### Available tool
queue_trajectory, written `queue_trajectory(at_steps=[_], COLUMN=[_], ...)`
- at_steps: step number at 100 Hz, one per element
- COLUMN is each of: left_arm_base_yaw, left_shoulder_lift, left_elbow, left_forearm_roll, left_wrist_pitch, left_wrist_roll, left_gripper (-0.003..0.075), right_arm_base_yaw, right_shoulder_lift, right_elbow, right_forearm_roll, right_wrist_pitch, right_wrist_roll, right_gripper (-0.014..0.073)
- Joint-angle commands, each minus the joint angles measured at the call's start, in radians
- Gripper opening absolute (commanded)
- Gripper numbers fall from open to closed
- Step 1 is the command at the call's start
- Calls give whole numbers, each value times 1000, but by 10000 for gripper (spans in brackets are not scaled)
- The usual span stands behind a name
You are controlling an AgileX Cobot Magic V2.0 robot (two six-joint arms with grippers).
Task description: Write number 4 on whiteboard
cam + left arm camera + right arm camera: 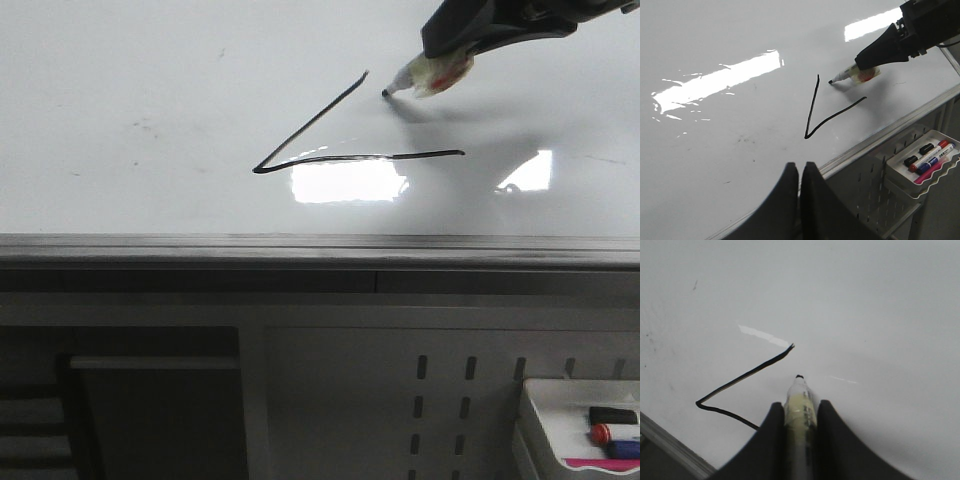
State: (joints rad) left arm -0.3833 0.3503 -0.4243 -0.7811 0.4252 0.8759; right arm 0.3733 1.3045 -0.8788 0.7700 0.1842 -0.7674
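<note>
The left end effector (800,187) hung idle with its dark fingers pressed together, gripping nothing. On the glossy white whiteboard (150,100), the thin black unfinished number 4 (340,140) showed only its slant and bar. The right end effector (801,412) clamped a pale marker (425,76) just beside the slant's top; starting the stem there might miss the bar's crossing.

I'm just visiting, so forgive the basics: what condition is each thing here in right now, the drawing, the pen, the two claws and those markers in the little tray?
number 4: unfinished, slanted stroke and bar drawn, no stem yet.
whiteboard: lying flat, faintly smudged.
marker: uncapped, tip at the board just right of the slanted stroke's top.
right gripper: shut on the marker.
left gripper: shut, holding nothing.
tray markers: capped, lying in the tray.
</note>
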Motion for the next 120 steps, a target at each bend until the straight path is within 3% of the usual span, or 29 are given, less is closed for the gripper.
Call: queue_trajectory(at_steps=[1, 37, 62, 95, 120], left_arm_base_yaw=[1, 1, 1, 1, 1], left_shoulder_lift=[4, 4, 4, 4, 4], left_elbow=[-26, -26, -26, -26, -26], left_forearm_roll=[-31, -31, -31, -42, -46], left_wrist_pitch=[-52, -52, -52, -52, -35], left_wrist_roll=[-8, -8, -8, -8, 3], left_gripper=[-20, -20, -20, -20, -19], right_arm_base_yaw=[-1, 5, 40, 40, 49], right_shoulder_lift=[-11, -4, -4, -8, -78], right_elbow=[-31, 13, 133, 128, 10], right_forearm_roll=[-2, -16, 12, 12, 9], right_wrist_pitch=[-48, 67, 64, 37, 254], right_wrist_roll=[-4, -4, -3, -3, -5], right_gripper=[-62, -61, -61, -62, -62])
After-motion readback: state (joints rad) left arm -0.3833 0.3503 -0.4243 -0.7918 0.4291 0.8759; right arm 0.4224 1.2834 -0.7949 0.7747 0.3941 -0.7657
